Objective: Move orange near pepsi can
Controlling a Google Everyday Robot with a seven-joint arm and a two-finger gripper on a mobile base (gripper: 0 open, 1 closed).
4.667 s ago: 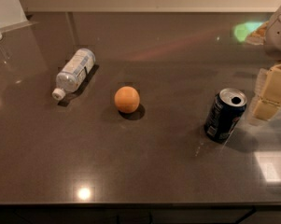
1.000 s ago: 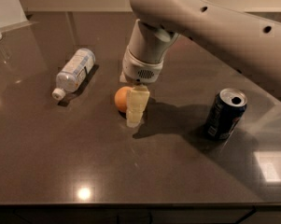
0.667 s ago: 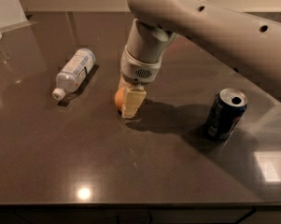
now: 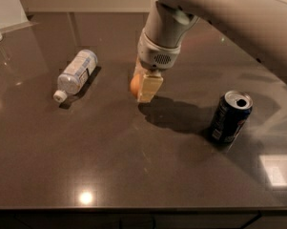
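Gripper [image 4: 142,89] low over the middle of the dark countertop [image 4: 133,171], clamped on the orange [image 4: 134,85]; only the fruit's left edge visible beside the cream finger [image 4: 149,86] in front of it. Arm [image 4: 219,8] reaching in from the upper right. Pepsi can [image 4: 230,117] upright, top opened, well apart to the right of the orange, the gripper's shadow between them. Clear water bottle [image 4: 77,74] on its side to the left, white cap toward the near edge.
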